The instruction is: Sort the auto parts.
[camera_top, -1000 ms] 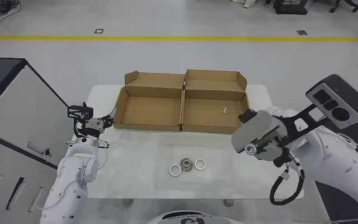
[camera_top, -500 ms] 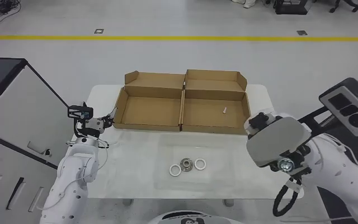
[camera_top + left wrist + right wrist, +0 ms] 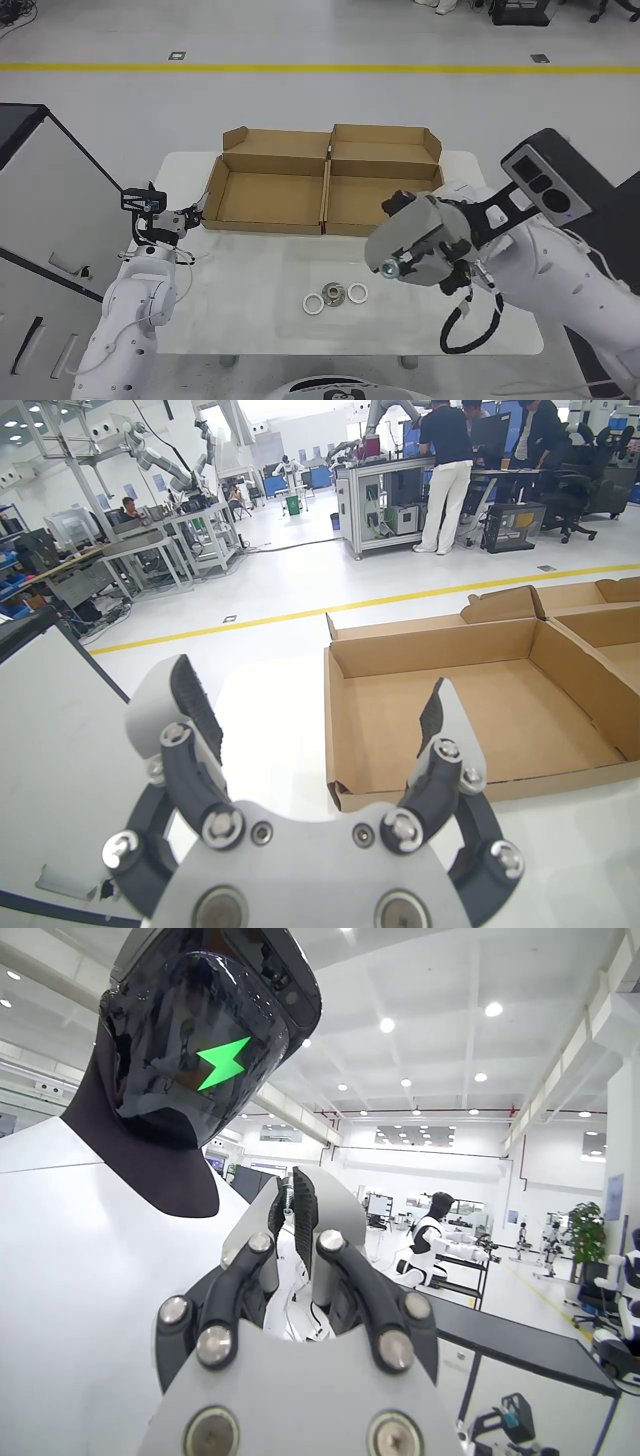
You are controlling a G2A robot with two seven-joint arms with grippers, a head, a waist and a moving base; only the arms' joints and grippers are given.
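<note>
Two white rings [image 3: 313,303] [image 3: 357,292] and a metal flanged part [image 3: 333,295] lie together near the table's front edge. Behind them stand two open cardboard boxes, the left box [image 3: 268,198] [image 3: 430,650] and the right box [image 3: 360,205]. My right gripper [image 3: 392,266] [image 3: 292,1198] hangs above the table between the right box and the parts. It is turned up towards the robot's head and shut on a small metal screw [image 3: 286,1200]. My left gripper [image 3: 190,213] [image 3: 310,680] is open, holds nothing, and is held well above the table by the left box's outer front corner.
The white table [image 3: 230,290] has bare surface at the front left and front right. A faint clear sheet [image 3: 400,310] lies under the parts. A grey cabinet [image 3: 40,200] stands off the table's left side.
The right arm swung out to the table's right edge, then back left to above the front of the right box. The left arm kept still.
</note>
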